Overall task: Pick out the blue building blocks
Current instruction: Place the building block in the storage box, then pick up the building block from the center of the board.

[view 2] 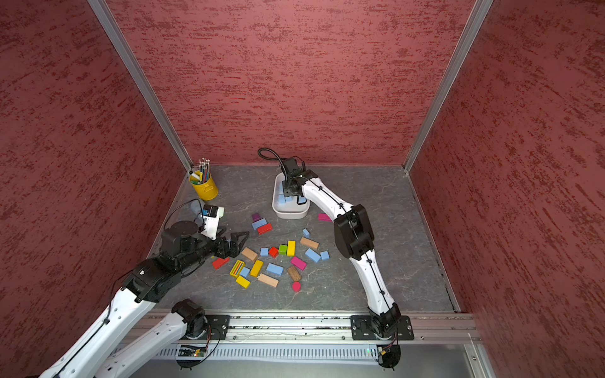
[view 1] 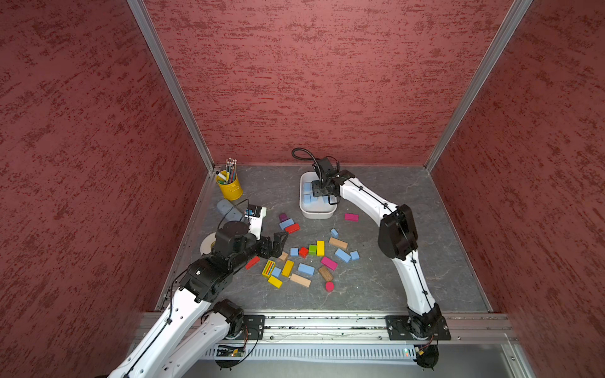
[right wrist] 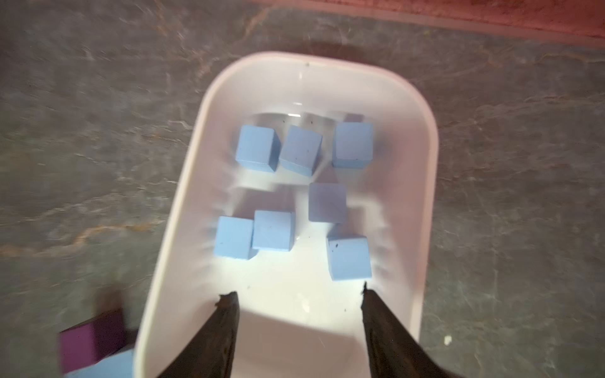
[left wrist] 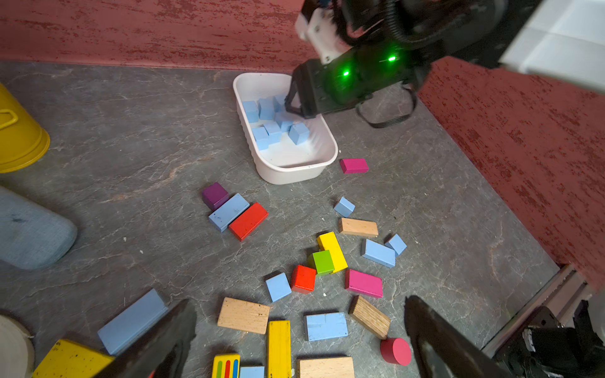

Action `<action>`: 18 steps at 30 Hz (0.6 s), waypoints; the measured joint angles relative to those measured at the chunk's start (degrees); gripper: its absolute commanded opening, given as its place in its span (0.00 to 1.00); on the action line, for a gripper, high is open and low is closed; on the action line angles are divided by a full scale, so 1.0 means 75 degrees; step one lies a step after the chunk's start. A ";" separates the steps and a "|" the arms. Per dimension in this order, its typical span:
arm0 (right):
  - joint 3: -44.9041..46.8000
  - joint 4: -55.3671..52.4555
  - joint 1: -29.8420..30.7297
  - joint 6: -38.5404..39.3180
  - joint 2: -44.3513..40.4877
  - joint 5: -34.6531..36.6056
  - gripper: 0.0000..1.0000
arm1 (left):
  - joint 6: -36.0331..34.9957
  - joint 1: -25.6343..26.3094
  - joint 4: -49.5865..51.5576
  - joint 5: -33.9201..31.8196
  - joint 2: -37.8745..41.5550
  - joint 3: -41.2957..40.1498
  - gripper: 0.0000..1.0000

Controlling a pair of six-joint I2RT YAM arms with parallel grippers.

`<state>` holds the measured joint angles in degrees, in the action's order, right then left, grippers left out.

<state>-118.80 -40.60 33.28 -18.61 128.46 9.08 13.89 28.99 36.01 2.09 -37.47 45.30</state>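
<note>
A white tub [view 1: 316, 214] at the back middle of the table holds several blue cubes [right wrist: 348, 258]. My right gripper [right wrist: 297, 294] hangs open just above the tub's near end, nothing between its fingers; one blue cube [left wrist: 298, 132] lies just past its tips. More blue building blocks lie loose on the table, among them a flat one [view 1: 306, 269], a long one [view 1: 286, 224] and a small one [view 1: 334, 233]. At the left edge of the block pile my left gripper [view 1: 280, 240] stands wide open and empty; a flat blue block [left wrist: 325, 325] lies between its fingers' lines.
Red, yellow, pink, green, purple and wooden blocks [view 1: 320, 248] are mixed with the blue ones. A yellow pencil can [view 1: 230, 186], a grey-blue pad [view 1: 227, 209] and a tape roll [view 1: 207, 245] stand at the left. Red walls close three sides.
</note>
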 measured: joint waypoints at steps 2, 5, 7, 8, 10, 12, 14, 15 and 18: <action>0.0796 0.0527 0.0009 -0.0020 -0.0842 -0.0178 0.69 | 0.0259 0.0000 0.0009 -0.0216 0.0020 -0.0003 0.99; 0.2107 0.1475 0.0009 -0.0061 -0.2124 -0.0443 0.73 | 0.0635 -0.0017 0.0102 -0.0562 0.0050 -0.0038 0.99; 0.3057 0.2171 0.0017 -0.0073 -0.2932 -0.0574 0.76 | 0.0857 -0.0058 0.0207 -0.0726 0.0050 -0.0076 0.99; 0.3471 0.2457 0.0023 -0.0085 -0.3276 -0.0644 0.77 | 0.0956 -0.0070 0.0245 -0.0764 0.0050 -0.0105 1.00; 0.4363 0.3048 0.0029 -0.0087 -0.3940 -0.0740 0.78 | 0.1145 -0.0105 0.0306 -0.0810 0.0047 -0.0189 1.00; 0.5018 0.3468 0.0029 -0.0093 -0.4412 -0.0819 0.79 | 0.1291 -0.0137 0.0338 -0.0810 0.0029 -0.0283 1.00; 0.5619 0.3856 0.0029 -0.0093 -0.4803 -0.0895 0.80 | 0.1405 -0.0152 0.0347 -0.0801 -0.0052 -0.0347 1.00; 0.5925 0.4033 0.0029 -0.0093 -0.5001 -0.0938 0.82 | 0.1463 -0.0163 0.0347 -0.0769 -0.0131 -0.0364 0.99; 0.6642 0.4392 0.0029 -0.0093 -0.5482 -0.1037 0.84 | 0.1582 -0.0195 0.0338 -0.0682 -0.0455 -0.0373 1.00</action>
<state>-68.99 -7.66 33.50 -19.31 87.35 1.30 25.76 27.53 38.54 -3.03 -40.88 42.50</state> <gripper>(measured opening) 0.830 0.995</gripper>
